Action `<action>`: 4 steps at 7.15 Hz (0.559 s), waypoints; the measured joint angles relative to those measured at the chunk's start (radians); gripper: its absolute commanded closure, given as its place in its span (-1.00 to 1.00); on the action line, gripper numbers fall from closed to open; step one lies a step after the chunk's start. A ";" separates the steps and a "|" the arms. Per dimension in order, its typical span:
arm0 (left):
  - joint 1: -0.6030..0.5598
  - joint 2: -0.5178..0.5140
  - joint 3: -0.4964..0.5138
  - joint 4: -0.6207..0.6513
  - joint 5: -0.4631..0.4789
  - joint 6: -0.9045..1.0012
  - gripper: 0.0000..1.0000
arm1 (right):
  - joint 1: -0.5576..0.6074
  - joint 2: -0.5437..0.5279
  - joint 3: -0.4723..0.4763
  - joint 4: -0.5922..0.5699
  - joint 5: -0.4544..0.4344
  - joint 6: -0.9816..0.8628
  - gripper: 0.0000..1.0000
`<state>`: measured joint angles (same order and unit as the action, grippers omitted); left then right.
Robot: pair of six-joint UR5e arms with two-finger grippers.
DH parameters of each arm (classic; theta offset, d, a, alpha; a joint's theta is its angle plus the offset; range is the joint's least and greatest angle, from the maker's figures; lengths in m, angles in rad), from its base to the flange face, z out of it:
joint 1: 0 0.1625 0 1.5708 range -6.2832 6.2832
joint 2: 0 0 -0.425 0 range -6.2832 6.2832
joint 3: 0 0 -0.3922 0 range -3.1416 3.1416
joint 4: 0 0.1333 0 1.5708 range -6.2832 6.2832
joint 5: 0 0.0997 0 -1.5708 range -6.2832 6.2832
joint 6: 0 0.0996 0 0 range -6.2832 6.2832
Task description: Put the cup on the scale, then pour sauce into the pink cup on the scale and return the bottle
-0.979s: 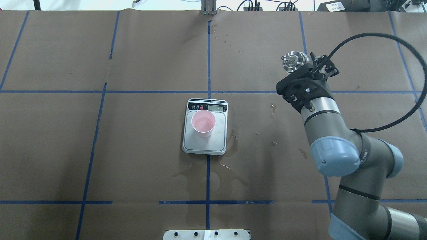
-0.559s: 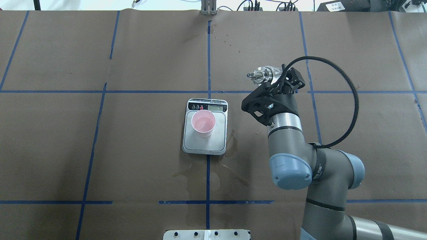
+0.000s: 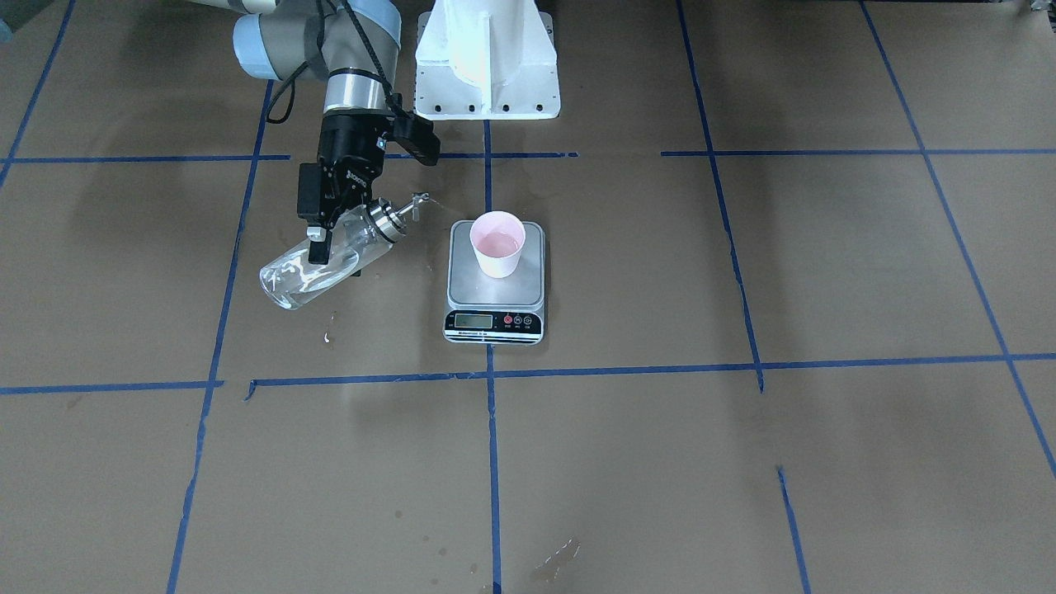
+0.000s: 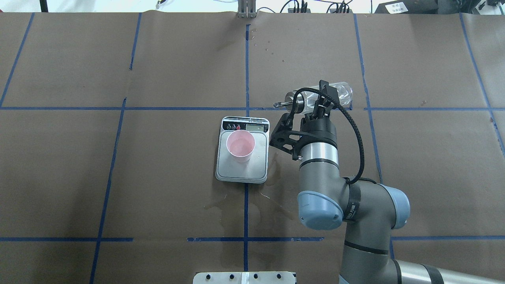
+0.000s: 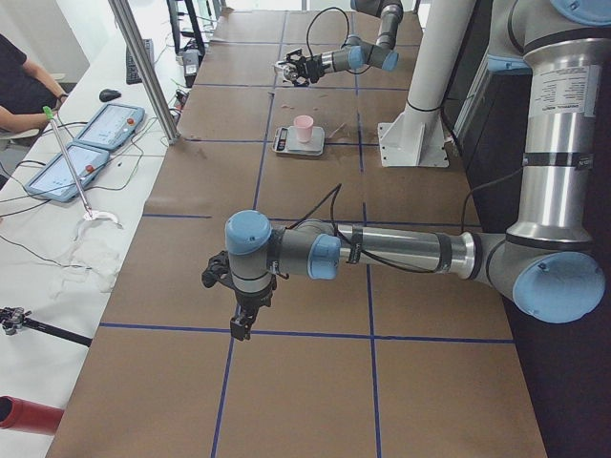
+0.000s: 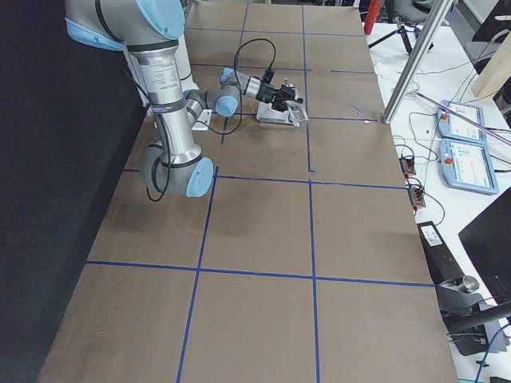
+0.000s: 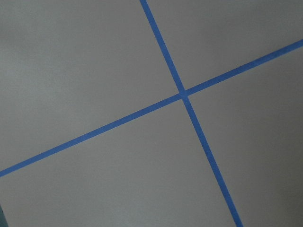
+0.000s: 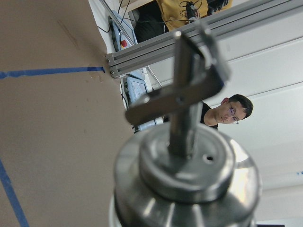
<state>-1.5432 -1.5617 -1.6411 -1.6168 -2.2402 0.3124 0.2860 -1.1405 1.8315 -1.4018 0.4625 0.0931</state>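
The pink cup (image 4: 240, 145) stands upright on the steel scale (image 4: 256, 170), with clear sauce (image 3: 500, 246) inside. My right gripper (image 4: 321, 103) is shut on the clear glass bottle (image 4: 339, 94), held above the table and tipped almost onto its side. Its metal spout (image 4: 278, 105) points toward the scale from the scale's right, apart from the cup and not over it. From the front, the bottle (image 3: 289, 280) lies left of the cup (image 3: 497, 257). The collar (image 8: 184, 175) fills the right wrist view. My left gripper (image 5: 239, 322) shows only in the exterior left view, empty, but whether it is open or closed is unclear.
Brown paper with blue tape lines covers the table. Wet stains (image 4: 273, 170) lie beside and in front of the scale. The white robot base (image 3: 487, 58) stands behind the scale. A person (image 5: 24, 86) sits by tablets (image 5: 95, 143) past the table's far edge.
The right arm has swung left toward the scale carrying the bottle. The bottle went from upright to nearly horizontal, spout now pointing at the scale. Cup and scale have not moved.
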 measured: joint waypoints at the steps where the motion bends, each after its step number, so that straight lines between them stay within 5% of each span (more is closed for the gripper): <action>1: 0.000 0.000 0.005 0.000 -0.019 0.000 -1.00 | -0.005 0.037 -0.035 -0.036 -0.049 -0.026 1.00; 4: 0.001 -0.003 0.010 -0.001 -0.031 0.000 -1.00 | -0.019 0.103 -0.155 -0.072 -0.182 -0.074 1.00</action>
<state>-1.5421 -1.5644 -1.6311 -1.6183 -2.2707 0.3126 0.2665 -1.0377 1.6768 -1.4741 0.2808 0.0189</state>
